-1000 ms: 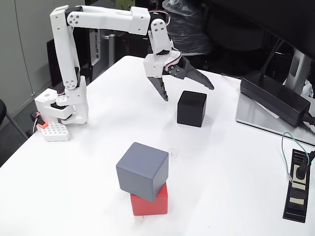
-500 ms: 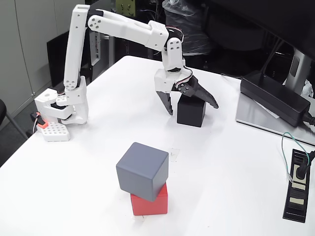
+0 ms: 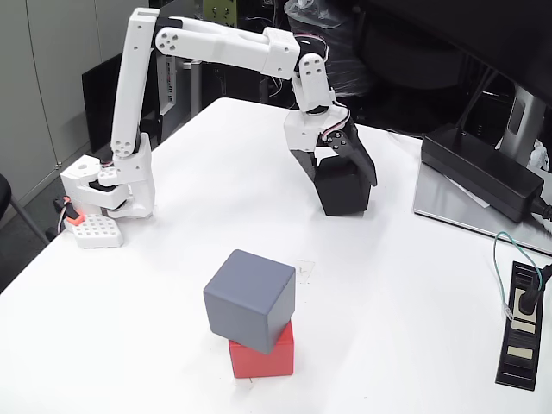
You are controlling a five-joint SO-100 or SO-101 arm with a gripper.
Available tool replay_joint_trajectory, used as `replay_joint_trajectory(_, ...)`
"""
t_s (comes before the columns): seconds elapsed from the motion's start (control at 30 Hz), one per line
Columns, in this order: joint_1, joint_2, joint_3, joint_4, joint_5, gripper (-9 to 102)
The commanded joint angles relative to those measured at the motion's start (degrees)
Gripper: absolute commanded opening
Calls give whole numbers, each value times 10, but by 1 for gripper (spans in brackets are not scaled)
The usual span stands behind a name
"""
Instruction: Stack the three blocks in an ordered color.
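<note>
In the fixed view the jaws of the gripper (image 3: 343, 194) are closing on the black cube (image 3: 344, 187) at the back of the white worktop (image 3: 172, 259), well apart from the grey cube (image 3: 249, 300) sitting skewed atop the red cube (image 3: 263, 360) near the front edge.

White tabletop (image 3: 172, 259), white arm (image 3: 224, 47) with a black gripper (image 3: 345, 194). In the gripper, a black block (image 3: 343, 190). Well away from it, a grey block (image 3: 248, 300) above a red block (image 3: 263, 358).
</note>
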Motion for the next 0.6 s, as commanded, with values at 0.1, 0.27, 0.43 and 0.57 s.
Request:
replay_joint_trajectory(0.1, 0, 0, -23, 41, -3, 5)
replay_joint_trajectory(0.27, 4, 0, -98, 133, -4, -1)
replay_joint_trajectory(0.43, 7, 0, -186, 242, -4, -1)
replay_joint_trajectory(0.57, 12, 6, -270, 314, -4, -1)
